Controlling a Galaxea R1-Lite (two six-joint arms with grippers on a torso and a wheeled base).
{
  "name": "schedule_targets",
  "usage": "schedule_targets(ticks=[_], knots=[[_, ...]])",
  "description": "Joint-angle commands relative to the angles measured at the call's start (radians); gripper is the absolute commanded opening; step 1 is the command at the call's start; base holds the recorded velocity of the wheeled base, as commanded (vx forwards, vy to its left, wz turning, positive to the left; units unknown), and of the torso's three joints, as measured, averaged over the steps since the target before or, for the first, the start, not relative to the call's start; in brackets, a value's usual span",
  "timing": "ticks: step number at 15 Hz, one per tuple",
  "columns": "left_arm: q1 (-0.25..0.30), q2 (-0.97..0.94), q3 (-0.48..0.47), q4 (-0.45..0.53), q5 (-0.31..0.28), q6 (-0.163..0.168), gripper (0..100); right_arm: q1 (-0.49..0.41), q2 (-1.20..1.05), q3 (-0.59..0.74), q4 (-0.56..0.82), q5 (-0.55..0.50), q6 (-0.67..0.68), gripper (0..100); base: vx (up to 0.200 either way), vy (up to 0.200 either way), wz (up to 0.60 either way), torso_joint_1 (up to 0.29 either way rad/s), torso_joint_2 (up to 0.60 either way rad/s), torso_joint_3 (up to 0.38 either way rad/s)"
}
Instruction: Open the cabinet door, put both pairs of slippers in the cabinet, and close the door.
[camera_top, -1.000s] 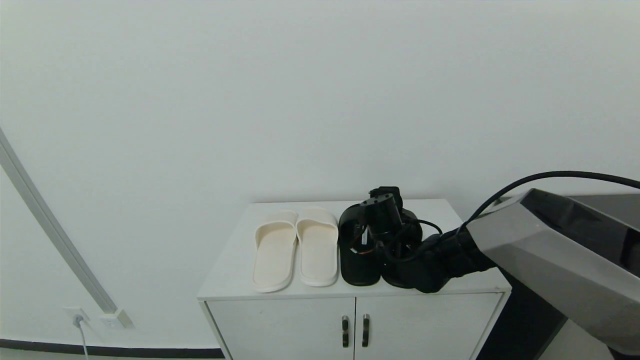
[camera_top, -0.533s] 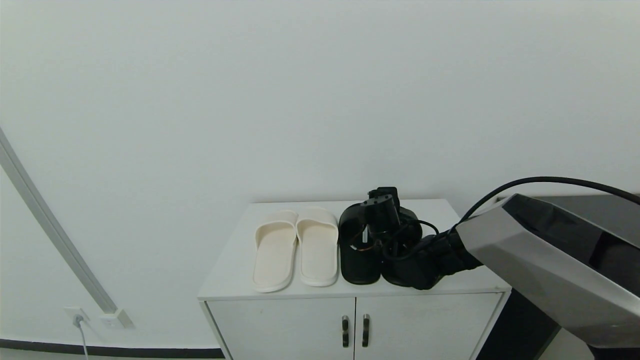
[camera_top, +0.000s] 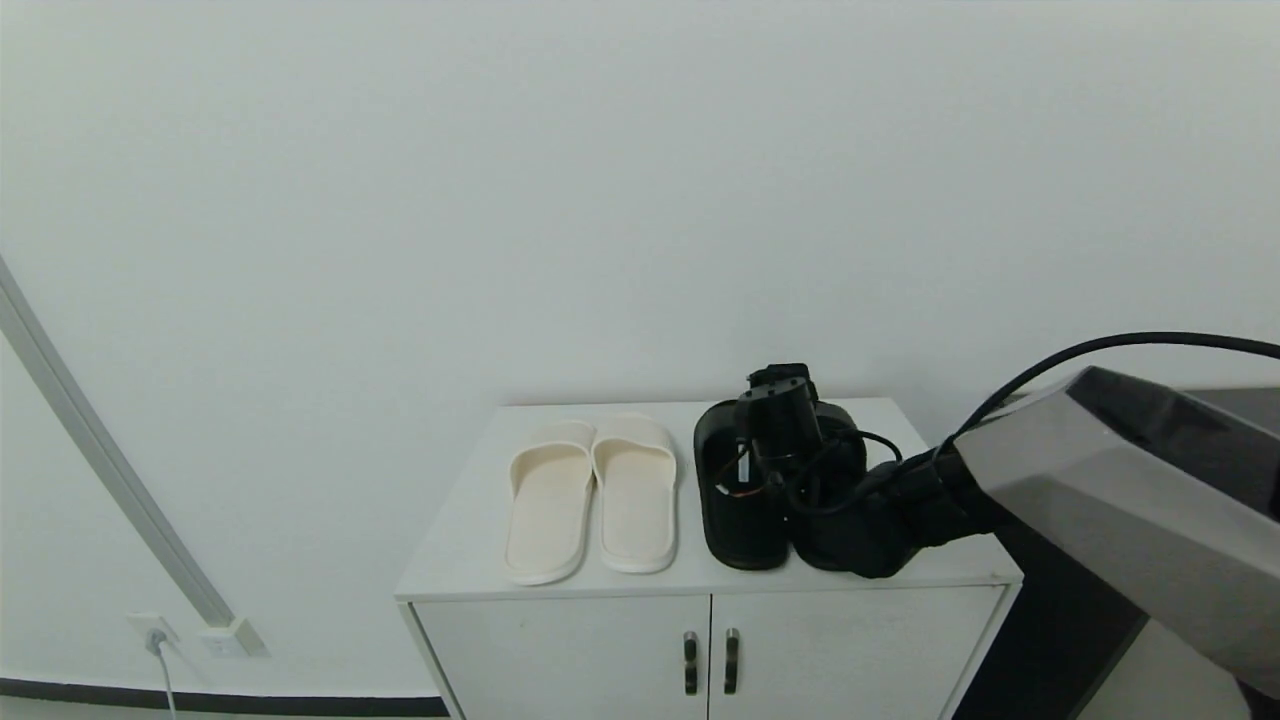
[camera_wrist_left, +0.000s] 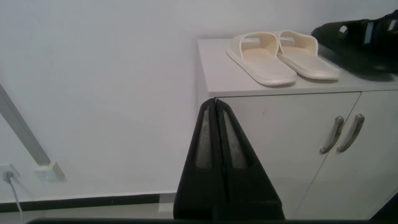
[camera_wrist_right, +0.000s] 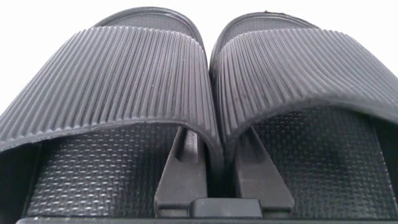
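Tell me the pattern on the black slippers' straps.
The straps show fine parallel ribs, all black; clearest in the right wrist view.

Right arm (camera_top: 900, 510) stretches forward across the robot's front. Its gripper (camera_wrist_right: 214, 146) points ahead, one finger (camera_wrist_right: 180, 168) slid under each strap of the black slippers (camera_wrist_right: 137, 81), pinching their touching inner edges between them. Left gripper (camera_wrist_left: 216, 155) points forward, fingers pressed flat together.

Ribbed matt black slippers (camera_wrist_right: 149, 74); smooth, seemingly laminate cabinet (camera_top: 560, 650)
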Motion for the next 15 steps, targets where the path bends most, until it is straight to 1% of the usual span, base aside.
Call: schedule_targets(ticks=[1,2,3,5,6,7,8,10,11,13,15], knots=[[0.000,0.000,0.000,0.000,0.000,0.000,0,0.028,-0.215,0.185,-0.063,0.081,-0.070,0,0.000,0.000,0.00,0.000,0.00,0.000],[0.000,0.000,0.000,0.000,0.001,0.000,0,0.038,-0.277,0.265,-0.107,0.138,-0.111,0,0.000,0.000,0.00,0.000,0.00,0.000],[0.000,0.000,0.000,0.000,0.001,0.000,0,0.045,-0.363,0.387,-0.178,0.230,-0.171,0,0.000,0.000,0.00,0.000,0.00,0.000],[0.000,0.000,0.000,0.000,0.000,0.000,0,0.047,-0.478,0.559,-0.257,0.375,-0.244,0,0.000,0.000,0.00,0.000,0.00,0.000],[0.000,0.000,0.000,0.000,0.000,-0.002,0,0.045,-0.529,0.636,-0.282,0.458,-0.278,0,0.000,0.000,0.00,0.000,0.00,0.000],[0.000,0.000,0.000,0.000,0.000,-0.002,0,0.041,-0.561,0.685,-0.296,0.523,-0.298,0,0.000,0.000,0.00,0.000,0.00,0.000],[0.000,0.002,0.000,0.000,0.000,-0.002,0,0.036,-0.609,0.751,-0.311,0.618,-0.314,0,0.000,0.000,0.00,0.000,0.00,0.000],[0.000,0.000,0.000,0.000,0.000,-0.002,0,0.035,-0.664,0.826,-0.313,0.768,-0.335,0,0.000,0.000,0.00,0.000,0.00,0.000],[0.000,0.002,0.000,0.000,0.000,-0.002,0,0.035,-0.679,0.840,-0.311,0.819,-0.346,0,0.000,0.000,0.00,0.000,0.00,0.000],[0.000,0.000,0.000,0.000,0.000,-0.003,0,0.035,-0.695,0.865,-0.307,0.848,-0.412,0,0.000,0.000,0.00,0.000,0.00,0.000],[0.000,0.000,0.000,0.000,0.000,-0.002,0,0.038,-0.695,0.877,-0.305,0.882,-0.424,0,0.000,0.000,0.00,0.000,0.00,0.000]])
